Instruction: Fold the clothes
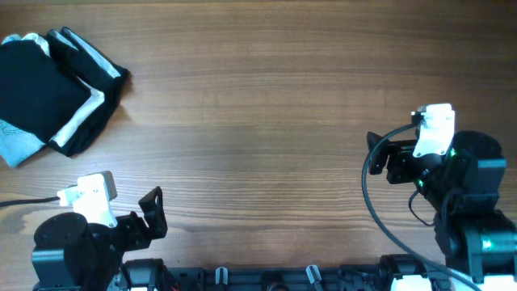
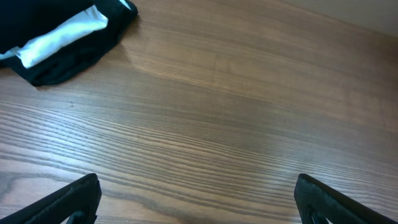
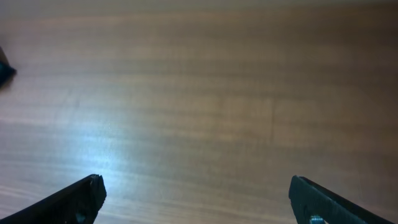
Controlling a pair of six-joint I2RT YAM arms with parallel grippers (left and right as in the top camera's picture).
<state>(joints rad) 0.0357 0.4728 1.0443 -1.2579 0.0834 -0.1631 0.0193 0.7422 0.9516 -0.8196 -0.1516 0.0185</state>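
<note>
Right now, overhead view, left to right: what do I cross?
The black garment in the far-left heap → left gripper → right gripper, both with fingers open. The striped piece and light blue piece overlap the black one, so I left them unordered.

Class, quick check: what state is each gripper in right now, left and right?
Left gripper: open, holding nothing.
Right gripper: open, holding nothing.
</note>
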